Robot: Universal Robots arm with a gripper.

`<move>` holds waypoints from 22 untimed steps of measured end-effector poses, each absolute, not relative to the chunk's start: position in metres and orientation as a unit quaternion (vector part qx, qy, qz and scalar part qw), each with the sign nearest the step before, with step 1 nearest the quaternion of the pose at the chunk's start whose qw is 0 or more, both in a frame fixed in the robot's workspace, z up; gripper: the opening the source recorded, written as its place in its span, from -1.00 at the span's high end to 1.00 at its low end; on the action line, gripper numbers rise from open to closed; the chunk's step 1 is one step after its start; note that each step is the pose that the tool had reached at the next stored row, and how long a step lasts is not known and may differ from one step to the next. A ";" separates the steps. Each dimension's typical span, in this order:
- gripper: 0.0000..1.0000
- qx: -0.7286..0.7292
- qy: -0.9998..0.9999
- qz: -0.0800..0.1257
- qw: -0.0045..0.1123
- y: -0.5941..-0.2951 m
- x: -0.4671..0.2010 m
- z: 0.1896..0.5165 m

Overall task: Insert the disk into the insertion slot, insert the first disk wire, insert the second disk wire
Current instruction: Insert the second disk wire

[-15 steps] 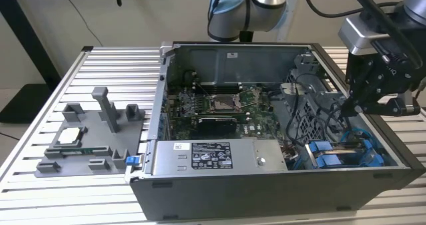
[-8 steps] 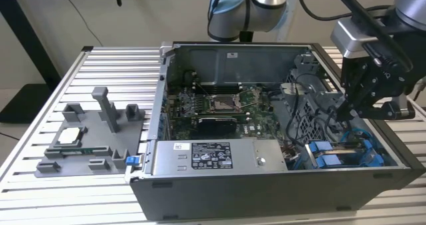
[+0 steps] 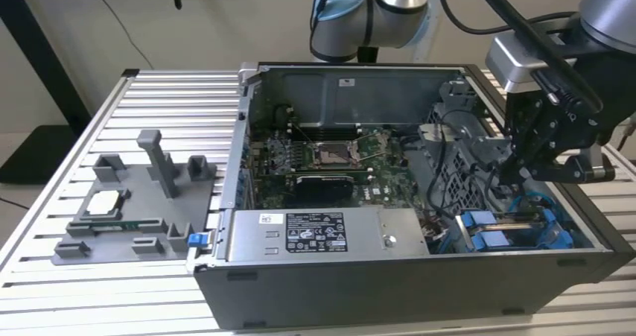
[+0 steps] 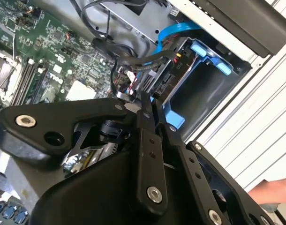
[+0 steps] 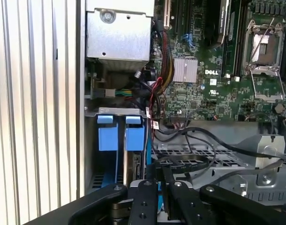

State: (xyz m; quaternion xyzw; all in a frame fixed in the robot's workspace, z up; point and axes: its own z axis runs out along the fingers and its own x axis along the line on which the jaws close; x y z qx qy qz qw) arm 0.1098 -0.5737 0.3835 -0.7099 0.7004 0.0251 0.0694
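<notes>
Disk (image 4: 173, 70) first: where does it sit?

— In the insertion slot (image 4: 206, 101), the grey drive cage at the corner of the open computer case (image 3: 418, 291). The second wrist view shows its blue carrier frame set inside the cage wall.

— And which way does it point?

— Its long axis runs into the cage. The dark connector end faces out of the cage toward the gripper (image 4: 147, 101) and the motherboard (image 3: 328, 157). Two blue latch tabs (image 5: 108, 136) stand side by side at the cage mouth in the first wrist view.

— What about the fingers (image 5: 147, 201)?

— They are pressed together, tip against tip, in both wrist views. Whether anything thin is pinched between them cannot be told.

— How close is the gripper to the disk?

— Just beside the connector end. A bundle of black wires (image 4: 143, 61) arches over that end and comes down next to the fingertips, and a blue flat cable (image 4: 169, 33) curves behind it.

— And from the exterior view?

— The gripper hangs inside the case at that view's right, above the cage. The labelled power-supply box (image 3: 318, 233) lies toward the left of the cage, and the case rests on a slatted metal desk (image 3: 169, 90).
</notes>
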 end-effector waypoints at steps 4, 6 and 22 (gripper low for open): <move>1.00 -0.710 0.700 0.024 0.069 -0.574 0.110 0.383; 1.00 -0.710 0.700 0.024 0.069 -0.574 0.110 0.383; 1.00 -0.711 0.700 0.007 0.073 -0.574 0.110 0.370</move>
